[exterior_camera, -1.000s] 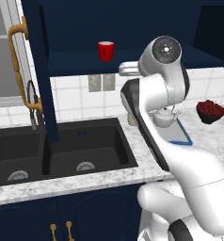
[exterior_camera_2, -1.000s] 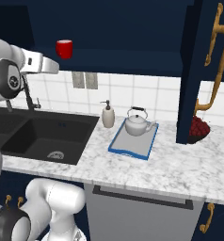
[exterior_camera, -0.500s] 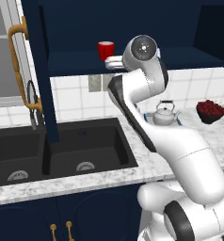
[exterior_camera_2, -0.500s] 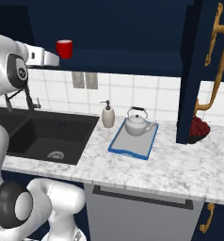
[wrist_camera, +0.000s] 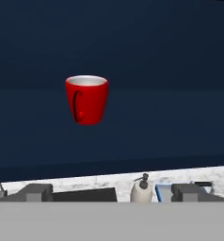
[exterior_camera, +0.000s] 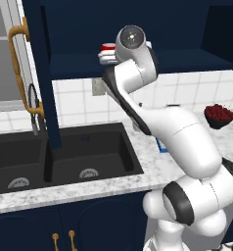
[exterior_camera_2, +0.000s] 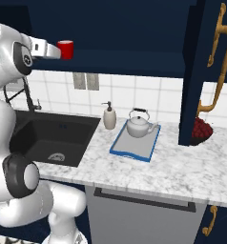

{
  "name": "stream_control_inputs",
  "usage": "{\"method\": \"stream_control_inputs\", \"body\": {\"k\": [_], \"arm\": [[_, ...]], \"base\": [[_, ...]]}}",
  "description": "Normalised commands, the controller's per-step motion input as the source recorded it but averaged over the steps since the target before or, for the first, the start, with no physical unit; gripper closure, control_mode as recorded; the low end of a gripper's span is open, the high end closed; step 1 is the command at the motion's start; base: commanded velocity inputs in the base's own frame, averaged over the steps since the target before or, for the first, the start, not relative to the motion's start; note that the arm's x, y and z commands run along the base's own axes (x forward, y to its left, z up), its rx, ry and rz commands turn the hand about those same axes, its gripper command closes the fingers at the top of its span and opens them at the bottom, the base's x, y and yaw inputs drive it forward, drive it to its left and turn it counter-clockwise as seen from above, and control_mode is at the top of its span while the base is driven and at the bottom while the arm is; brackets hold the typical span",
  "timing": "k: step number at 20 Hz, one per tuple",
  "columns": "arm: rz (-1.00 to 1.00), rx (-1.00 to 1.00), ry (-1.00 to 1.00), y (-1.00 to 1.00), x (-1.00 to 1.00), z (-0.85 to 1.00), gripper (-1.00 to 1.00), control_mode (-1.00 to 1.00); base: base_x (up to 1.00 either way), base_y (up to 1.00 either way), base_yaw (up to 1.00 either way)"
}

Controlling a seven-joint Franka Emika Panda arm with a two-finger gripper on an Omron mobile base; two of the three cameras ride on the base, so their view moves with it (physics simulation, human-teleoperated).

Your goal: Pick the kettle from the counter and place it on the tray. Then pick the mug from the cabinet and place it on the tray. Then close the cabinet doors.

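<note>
The red mug (wrist_camera: 86,100) stands upright on the navy shelf of the cabinet (exterior_camera_2: 129,64), handle toward my hand. My gripper (exterior_camera_2: 55,51) is raised to shelf height just left of the mug (exterior_camera_2: 65,49), open and apart from it, nothing between its fingertips (wrist_camera: 36,192). In the left base view the gripper (exterior_camera: 107,57) sits in front of the mug (exterior_camera: 107,47). The silvery kettle (exterior_camera_2: 137,126) rests on the blue-rimmed tray (exterior_camera_2: 146,153) on the marble counter (exterior_camera_2: 177,167). Both cabinet doors stand open: left door (exterior_camera: 40,73), right door (exterior_camera_2: 199,71).
A cream soap dispenser (exterior_camera_2: 109,117) stands left of the tray. A dark bowl of red fruit (exterior_camera: 219,115) sits at the counter's right, partly behind the right door. The black double sink (exterior_camera: 64,157) and its faucet (exterior_camera: 34,105) lie below the open left door.
The arm has swung across at shelf height, carrying the open gripper to the shelf beside the mug. The kettle has stayed on the tray.
</note>
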Motion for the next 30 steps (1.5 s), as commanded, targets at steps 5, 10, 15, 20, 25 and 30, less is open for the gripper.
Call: {"method": "stream_control_inputs", "body": {"k": [5,10,15,20,25,30], "arm": [[0.00,0.00,0.04,0.18,0.57,0.00,-1.00,-1.00],[0.00,0.00,0.01,0.21,0.52,0.00,-1.00,-1.00],[-0.05,0.00,0.00,0.30,0.32,-0.01,-1.00,-1.00],[-0.09,0.00,0.02,0.12,0.36,-0.09,-1.00,-1.00],[-0.07,0.00,0.02,0.00,0.34,-0.12,-1.00,-1.00],[-0.02,0.00,0.00,-0.01,0.31,0.00,-1.00,-1.00]], "base": [[0.00,0.00,0.00],[0.00,0.00,0.00],[0.00,0.00,0.00],[0.00,0.00,0.00],[0.00,0.00,0.00],[0.00,0.00,0.00]]}}
